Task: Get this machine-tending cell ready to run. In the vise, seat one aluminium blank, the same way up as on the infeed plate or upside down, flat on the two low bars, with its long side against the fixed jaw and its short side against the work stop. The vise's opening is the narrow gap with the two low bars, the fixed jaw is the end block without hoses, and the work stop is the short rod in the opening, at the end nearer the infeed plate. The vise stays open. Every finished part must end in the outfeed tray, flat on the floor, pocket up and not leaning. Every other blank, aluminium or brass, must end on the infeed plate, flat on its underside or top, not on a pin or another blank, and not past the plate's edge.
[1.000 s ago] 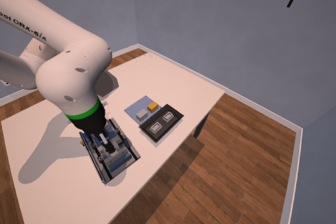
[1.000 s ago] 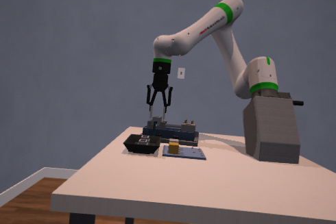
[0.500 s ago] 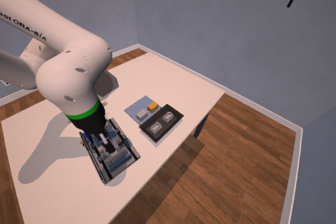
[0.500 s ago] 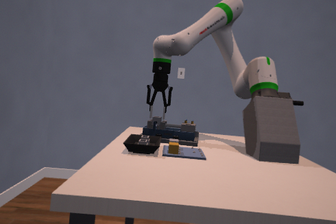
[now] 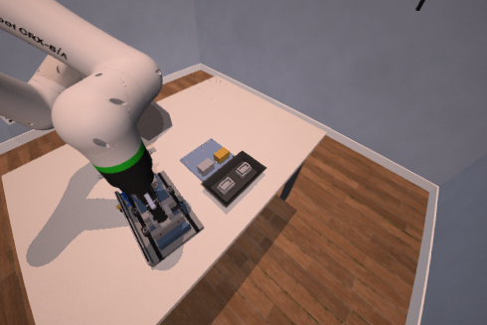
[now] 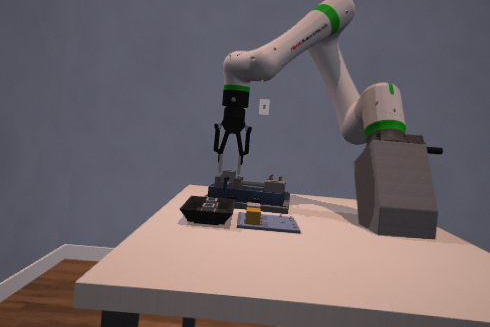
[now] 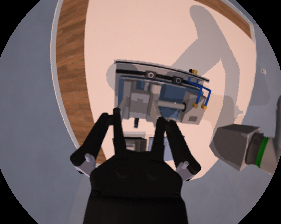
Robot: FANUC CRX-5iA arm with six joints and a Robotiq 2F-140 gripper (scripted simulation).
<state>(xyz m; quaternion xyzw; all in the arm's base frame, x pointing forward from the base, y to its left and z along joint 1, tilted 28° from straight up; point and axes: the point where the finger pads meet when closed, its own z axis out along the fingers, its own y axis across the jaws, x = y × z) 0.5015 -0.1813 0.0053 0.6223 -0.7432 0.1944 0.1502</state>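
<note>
The vise stands near the table's front edge. My gripper hangs straight down over its end nearer the tray, fingers open, tips just above the vise top. In the wrist view the gripper is over the vise, and a light grey block lies in it just beyond the fingertips; I cannot tell whether it is a blank or a jaw. The infeed plate holds one aluminium blank and one brass blank, both flat. The black outfeed tray holds two finished parts, pockets up.
The tray and the plate sit side by side in front of the vise. The robot's grey base stands at the table's back. The table edge is close to the vise and tray.
</note>
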